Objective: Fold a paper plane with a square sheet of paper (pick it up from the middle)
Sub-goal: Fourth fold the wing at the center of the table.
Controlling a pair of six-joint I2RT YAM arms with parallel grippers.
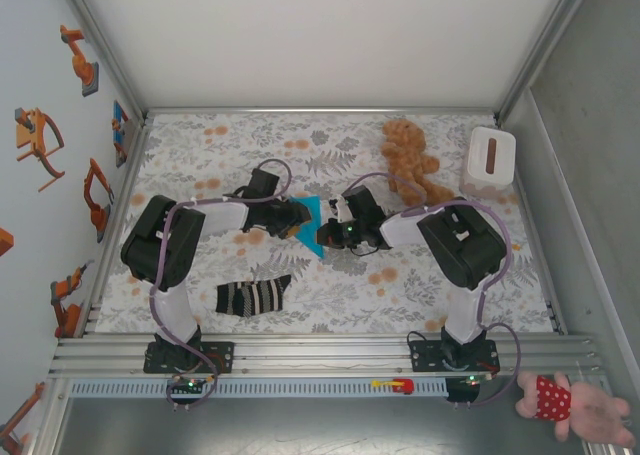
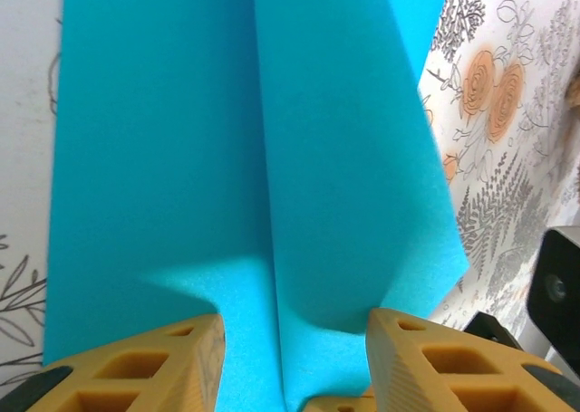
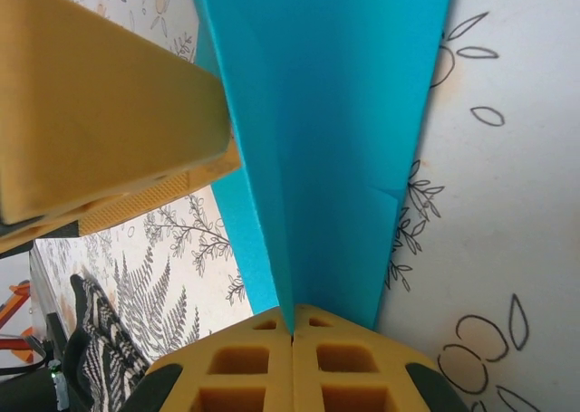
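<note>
Seen from above, the left gripper (image 1: 297, 222) and right gripper (image 1: 328, 233) cover much of the turquoise paper (image 1: 311, 218). Both wrist views cut it off at the top edge.

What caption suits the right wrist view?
Right gripper shut on folded turquoise paper over the floral table.

The paper (image 2: 344, 204) is looking matt and smooth (sharply creased); the fingers (image 2: 426, 358) are showing grainy yellow plastic

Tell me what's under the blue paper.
The floral cloth shows past the edges of the paper. The patch directly beneath the sheet is covered, so I can't tell what is there. The right gripper pinches the fold, and the left gripper straddles it.
</note>
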